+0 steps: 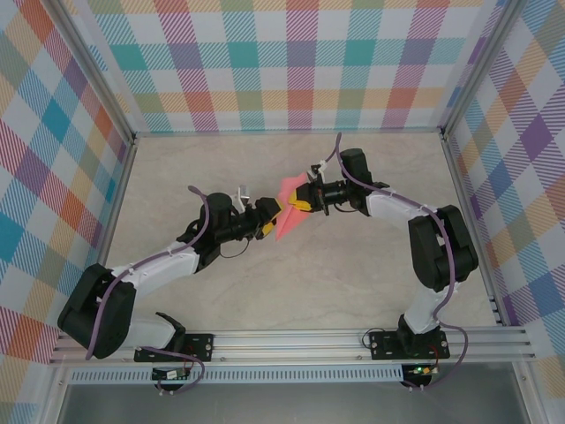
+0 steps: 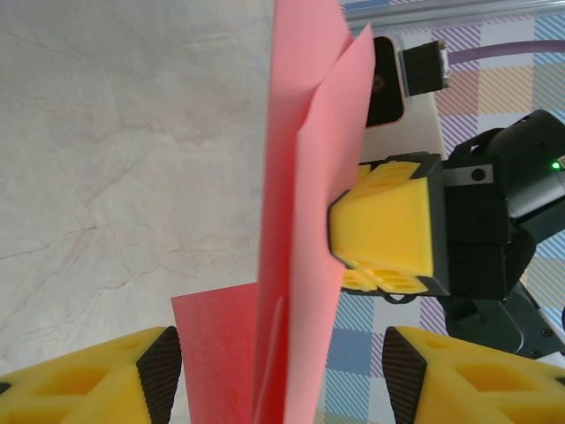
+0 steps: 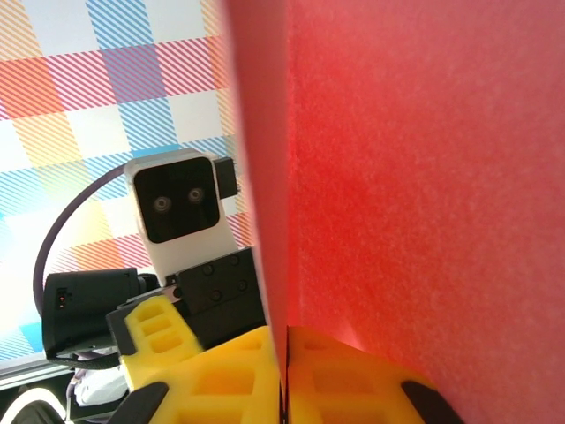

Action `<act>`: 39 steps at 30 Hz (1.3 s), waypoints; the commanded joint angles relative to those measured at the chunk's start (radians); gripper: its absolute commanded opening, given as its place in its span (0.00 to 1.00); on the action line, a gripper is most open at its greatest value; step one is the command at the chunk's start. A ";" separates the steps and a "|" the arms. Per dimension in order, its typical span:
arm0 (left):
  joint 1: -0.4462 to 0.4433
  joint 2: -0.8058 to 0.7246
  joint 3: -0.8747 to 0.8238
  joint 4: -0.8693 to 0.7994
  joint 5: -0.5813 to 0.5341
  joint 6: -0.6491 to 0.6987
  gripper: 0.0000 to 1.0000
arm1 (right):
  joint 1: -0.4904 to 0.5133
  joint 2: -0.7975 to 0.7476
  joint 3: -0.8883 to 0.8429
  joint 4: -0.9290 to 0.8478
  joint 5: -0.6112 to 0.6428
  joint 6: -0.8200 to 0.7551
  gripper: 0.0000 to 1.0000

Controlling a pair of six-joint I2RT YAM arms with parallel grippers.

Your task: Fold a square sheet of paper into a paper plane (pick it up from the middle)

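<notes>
Right hand (image 3: pixel 284 375): clenched, both yellow fingers pressed flat on the folded sheet of paper (image 3: pixel 424 177), gripping its edge. The sheet stands on edge in the air above the table (image 1: pixel 353 283).

Left hand (image 2: pixel 275 380): released, fingers spread. The sheet's free end hangs between them, clear of the right finger; contact with the other finger cannot be determined.

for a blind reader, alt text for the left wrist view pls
Folded pink paper stands on edge mid-frame, pinched from the right by the right claw. The left claw sits open below, the paper between its jaws; pale table behind.
</notes>
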 commanded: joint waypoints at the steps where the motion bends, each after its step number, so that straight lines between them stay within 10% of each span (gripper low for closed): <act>1: 0.008 -0.032 -0.004 0.033 0.000 -0.017 0.58 | 0.001 0.013 0.030 -0.013 -0.005 -0.012 0.10; 26: 0.008 0.021 0.015 0.061 0.038 0.003 0.06 | 0.001 0.009 0.033 -0.085 -0.009 -0.051 0.17; 31: 0.008 -0.021 0.103 -0.310 -0.039 0.166 0.05 | -0.028 -0.039 0.082 -0.376 0.173 -0.252 0.48; 39: -0.037 0.041 0.494 -1.212 -0.549 0.575 0.05 | -0.034 -0.148 0.102 -0.680 0.623 -0.440 0.73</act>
